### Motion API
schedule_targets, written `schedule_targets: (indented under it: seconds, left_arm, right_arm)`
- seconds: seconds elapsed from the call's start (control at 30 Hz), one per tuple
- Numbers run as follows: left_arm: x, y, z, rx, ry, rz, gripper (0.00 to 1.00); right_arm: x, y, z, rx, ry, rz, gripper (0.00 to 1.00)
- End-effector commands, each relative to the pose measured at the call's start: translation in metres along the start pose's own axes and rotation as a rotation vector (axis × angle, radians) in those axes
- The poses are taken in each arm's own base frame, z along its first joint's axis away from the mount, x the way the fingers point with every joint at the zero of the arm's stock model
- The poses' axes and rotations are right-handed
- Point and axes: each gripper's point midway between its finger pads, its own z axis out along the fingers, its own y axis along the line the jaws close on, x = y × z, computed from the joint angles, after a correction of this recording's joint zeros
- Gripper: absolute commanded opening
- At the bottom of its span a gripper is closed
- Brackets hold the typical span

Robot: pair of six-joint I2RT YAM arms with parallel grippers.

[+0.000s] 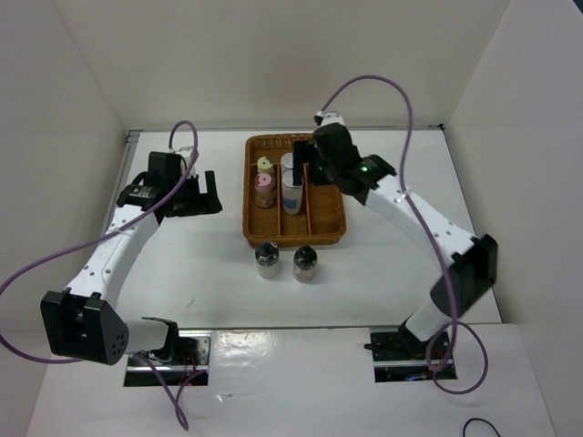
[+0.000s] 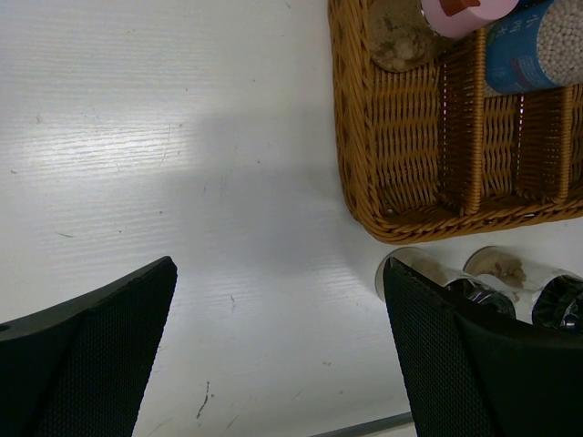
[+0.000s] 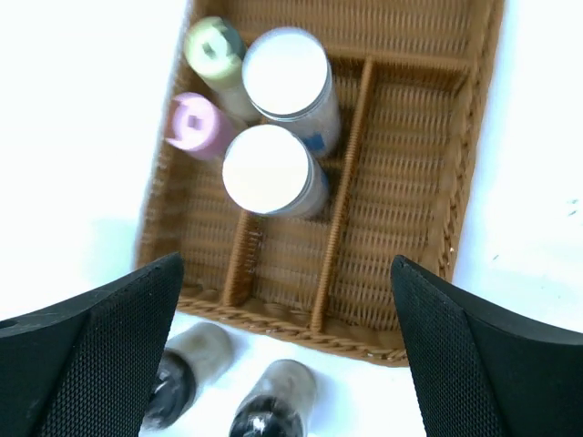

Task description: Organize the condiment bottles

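Observation:
The brown wicker tray [image 1: 323, 232] holds several condiment bottles. A yellow-capped one [image 1: 264, 165] and a pink-capped one [image 1: 264, 187] stand in its left lane. Two taller grey-capped ones with blue labels [image 1: 290, 164] [image 1: 291, 196] stand in the middle lane. Two black-capped bottles [image 1: 267, 259] [image 1: 304, 264] stand on the table just in front of the tray. My right gripper [image 3: 287, 264] hangs open above the tray, holding nothing, with the nearer grey cap [image 3: 267, 170] below it. My left gripper [image 2: 279, 269] is open over bare table left of the tray [image 2: 401, 137].
White walls close in the table [image 1: 209, 264] on the left, back and right. Purple cables loop from both arms. In the left wrist view, both black-capped bottles show partly behind the right finger.

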Motion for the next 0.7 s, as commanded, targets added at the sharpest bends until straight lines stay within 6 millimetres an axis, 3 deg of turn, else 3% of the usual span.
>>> schedule_targets:
  seconds: [0.0, 0.03, 0.13, 0.3, 0.4, 0.67]
  left_arm:
    - [-0.017, -0.008, -0.008, 0.035, -0.053, 0.001, 1.0]
    - [-0.017, -0.01, -0.009, 0.044, -0.051, 0.001, 1.0]
    - [-0.015, -0.009, -0.01, 0.044, -0.051, 0.001, 1.0]
    - [-0.012, -0.011, -0.01, 0.054, -0.039, 0.0, 1.0]
    - [-0.012, -0.011, -0.01, 0.054, -0.039, 0.0, 1.0]
    - [-0.004, -0.01, -0.01, 0.058, -0.019, 0.007, 1.0]
  right_arm:
    - [-0.006, -0.001, -0.035, -0.046, -0.081, 0.037, 0.98]
    - [-0.007, -0.002, -0.051, -0.068, -0.099, 0.052, 0.98]
    - [0.025, -0.001, -0.06, -0.107, -0.046, 0.042, 0.98]
    - [0.097, 0.006, -0.056, -0.105, 0.113, 0.012, 0.98]
    - [0.123, 0.014, -0.061, -0.099, 0.147, -0.009, 0.95]
    - [0.149, 0.025, -0.066, -0.106, 0.183, -0.028, 0.76]
